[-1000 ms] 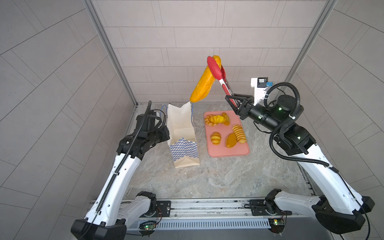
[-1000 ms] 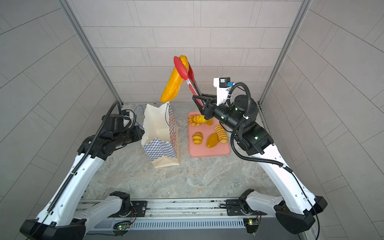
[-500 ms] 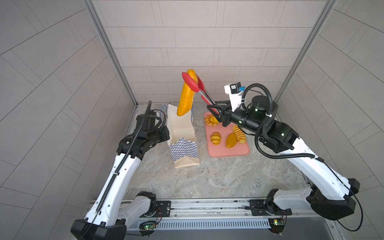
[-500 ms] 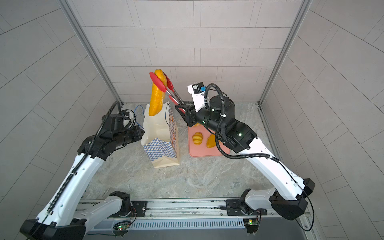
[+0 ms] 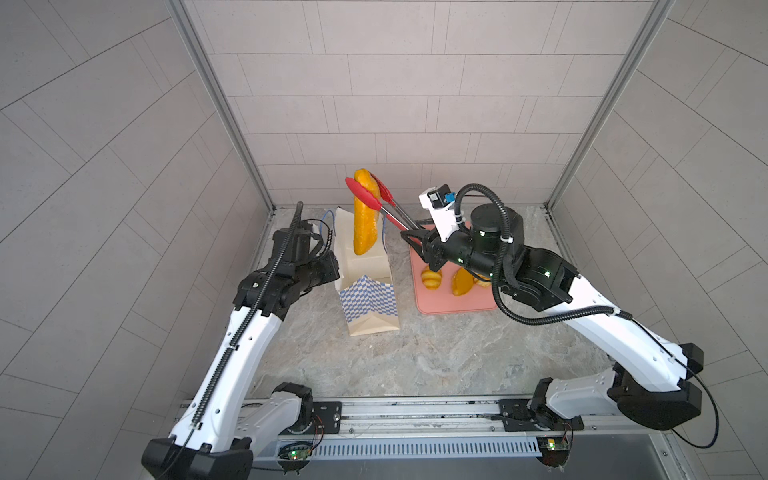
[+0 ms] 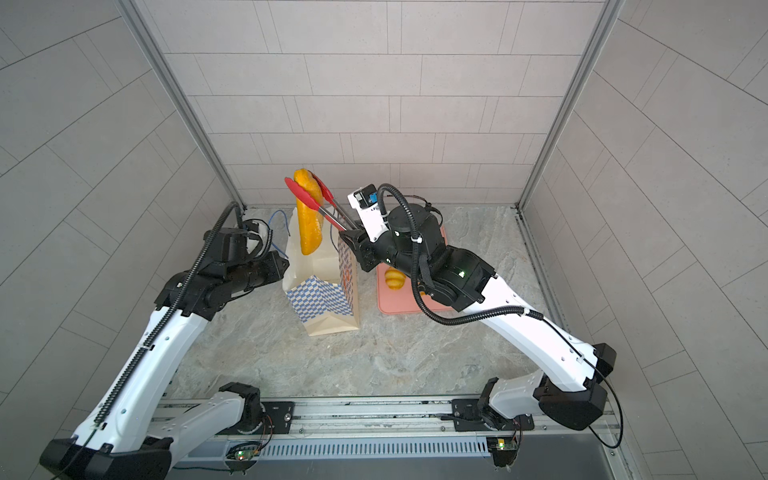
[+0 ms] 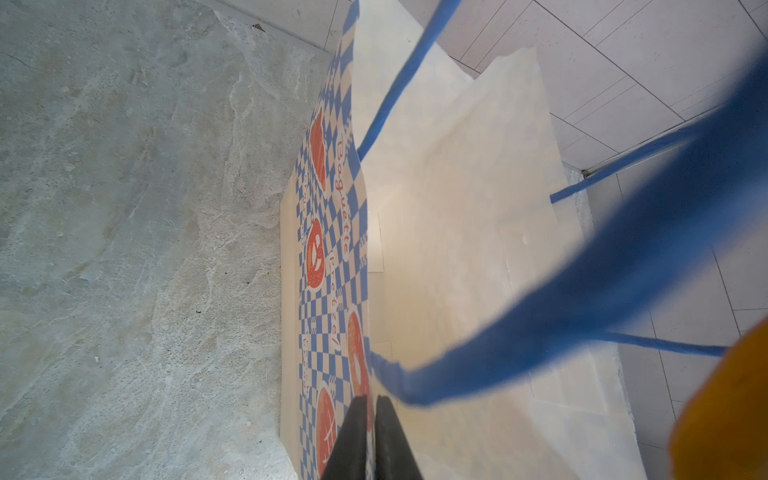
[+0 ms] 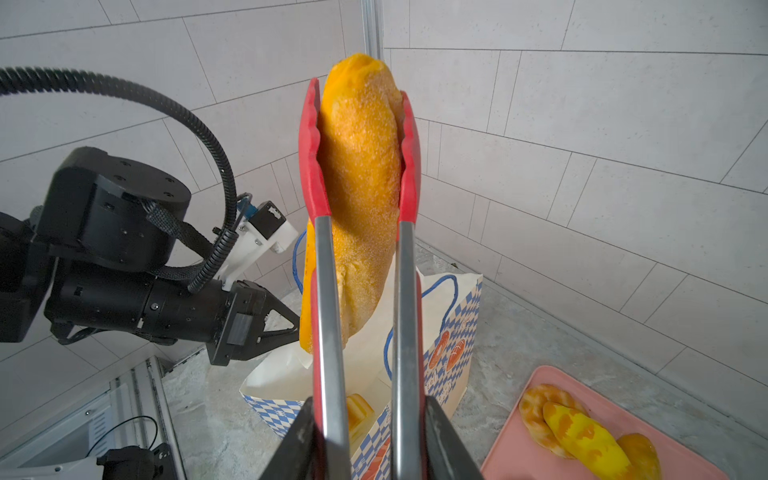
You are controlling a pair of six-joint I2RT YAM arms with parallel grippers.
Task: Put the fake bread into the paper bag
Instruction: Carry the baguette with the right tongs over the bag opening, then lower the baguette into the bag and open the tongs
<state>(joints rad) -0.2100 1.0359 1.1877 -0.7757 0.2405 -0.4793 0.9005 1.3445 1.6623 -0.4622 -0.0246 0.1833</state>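
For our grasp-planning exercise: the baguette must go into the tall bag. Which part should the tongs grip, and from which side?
Grip the baguette near its upper end, the tongs pinching across its narrow width from the tray side. It is long and slim, so held high it hangs nearly upright, lower end pointing into the open bag.

Both top views are taken from high over the front rail (image 5: 415, 409), tilted down toward the back wall (image 5: 395, 104). Left wrist view is held close against the paper bag (image 7: 436, 208); right wrist view is sighted along the tongs (image 8: 328, 311) at the baguette (image 8: 361, 166), bag and pink tray (image 8: 509, 461) shared with top views.
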